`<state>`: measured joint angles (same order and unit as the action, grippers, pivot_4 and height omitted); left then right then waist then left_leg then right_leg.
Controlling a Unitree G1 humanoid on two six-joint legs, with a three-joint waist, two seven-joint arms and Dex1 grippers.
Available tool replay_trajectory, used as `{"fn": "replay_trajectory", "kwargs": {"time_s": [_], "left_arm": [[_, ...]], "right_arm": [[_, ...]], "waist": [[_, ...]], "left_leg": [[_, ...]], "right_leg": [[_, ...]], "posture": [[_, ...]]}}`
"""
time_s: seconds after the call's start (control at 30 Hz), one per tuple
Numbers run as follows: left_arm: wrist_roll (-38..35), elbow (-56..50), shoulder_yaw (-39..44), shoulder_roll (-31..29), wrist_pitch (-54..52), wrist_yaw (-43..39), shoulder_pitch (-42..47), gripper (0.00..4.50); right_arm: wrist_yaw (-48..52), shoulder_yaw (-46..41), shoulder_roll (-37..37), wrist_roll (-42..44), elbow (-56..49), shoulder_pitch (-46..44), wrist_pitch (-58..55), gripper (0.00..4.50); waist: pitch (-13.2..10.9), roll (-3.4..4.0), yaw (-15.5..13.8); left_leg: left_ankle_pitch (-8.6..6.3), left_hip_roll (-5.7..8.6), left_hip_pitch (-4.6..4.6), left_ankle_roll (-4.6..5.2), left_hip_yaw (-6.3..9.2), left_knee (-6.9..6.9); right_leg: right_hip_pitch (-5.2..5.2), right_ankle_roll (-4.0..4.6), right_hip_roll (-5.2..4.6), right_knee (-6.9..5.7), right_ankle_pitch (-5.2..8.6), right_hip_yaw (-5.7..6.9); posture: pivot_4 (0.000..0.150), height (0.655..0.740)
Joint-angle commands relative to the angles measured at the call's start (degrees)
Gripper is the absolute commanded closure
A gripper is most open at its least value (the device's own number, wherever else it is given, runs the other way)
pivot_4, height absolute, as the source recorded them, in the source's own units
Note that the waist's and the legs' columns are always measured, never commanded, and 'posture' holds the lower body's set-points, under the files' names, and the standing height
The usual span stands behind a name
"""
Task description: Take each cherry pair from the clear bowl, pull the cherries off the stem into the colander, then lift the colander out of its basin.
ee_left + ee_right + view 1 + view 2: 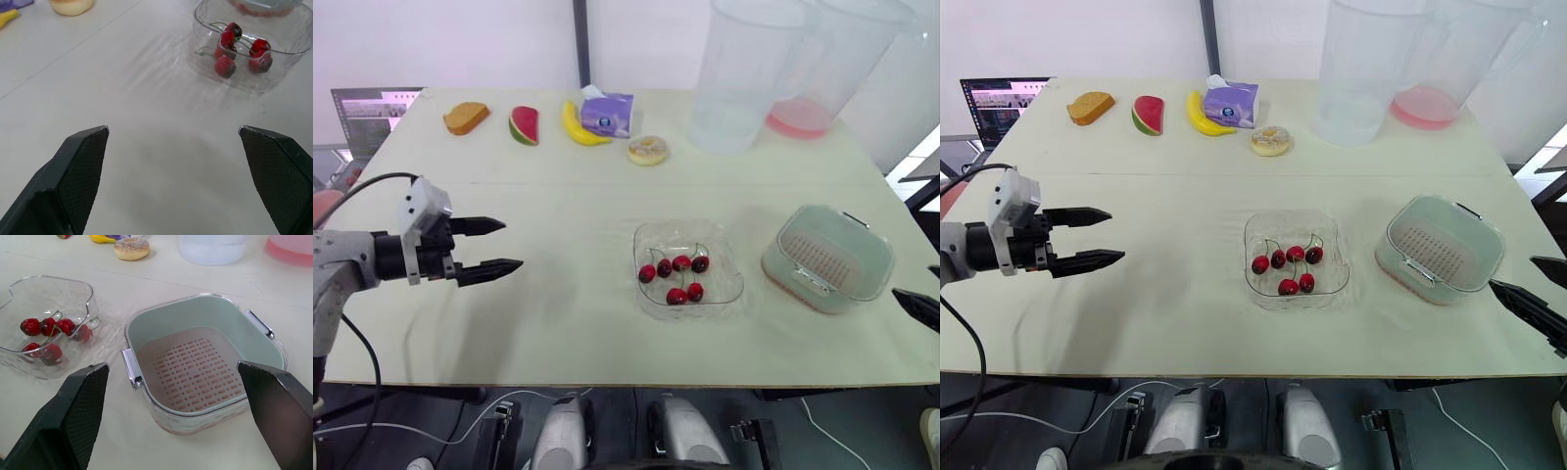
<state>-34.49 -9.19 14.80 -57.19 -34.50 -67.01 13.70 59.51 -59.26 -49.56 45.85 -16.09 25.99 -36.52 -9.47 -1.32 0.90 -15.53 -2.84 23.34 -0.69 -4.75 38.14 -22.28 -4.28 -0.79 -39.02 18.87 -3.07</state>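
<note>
The left jaws hung released and empty above the counter (558, 323), well left of the clear bowl (726, 245), where six stemmed cherries (681, 262) lay. Near the bowl's right side, the empty colander (822, 259) sat inside its basin (771, 266). The right jaws, spread wide and holding nothing, faced the colander.

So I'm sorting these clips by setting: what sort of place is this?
Probably a lab or office test setup, not a kitchen: a plain work table laid out with what look like toy foods, such as a watermelon slice and a banana, with an open laptop beside it.
</note>
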Motion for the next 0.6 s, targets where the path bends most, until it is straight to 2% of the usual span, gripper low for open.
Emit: {"fn": "replay_trajectory", "kwargs": {"time_s": [0.03,0.6], "left_arm": [[-0.79,-1.15,2.38,-0.61,0.53,0.37,0.87,0.00],[-0.50,-0.07,2.09,0.12,0.91,1.36,0.93,0.00]], "right_arm": [[0.18,-1.40,-0.19,0.15,-0.42,-0.43,1.02,0.04],[0.48,-1.28,-0.44,-0.21,-0.09,-0.68,1.15,0.04]], "waist": [[0.00,0.00,0.00],[0.00,0.00,0.01]], "left_leg": [[0.00,0.00,0.00,0.00,0.00,0.00],[0.00,0.00,0.00,0.00,0.00,0.00]], "right_leg": [[0.00,0.00,0.00,0.00,0.00,0.00],[0.00,0.00,0.01,0.00,0.00,0.00]], "posture": [[0.150,0.7400],[0.150,0.7400]]}}
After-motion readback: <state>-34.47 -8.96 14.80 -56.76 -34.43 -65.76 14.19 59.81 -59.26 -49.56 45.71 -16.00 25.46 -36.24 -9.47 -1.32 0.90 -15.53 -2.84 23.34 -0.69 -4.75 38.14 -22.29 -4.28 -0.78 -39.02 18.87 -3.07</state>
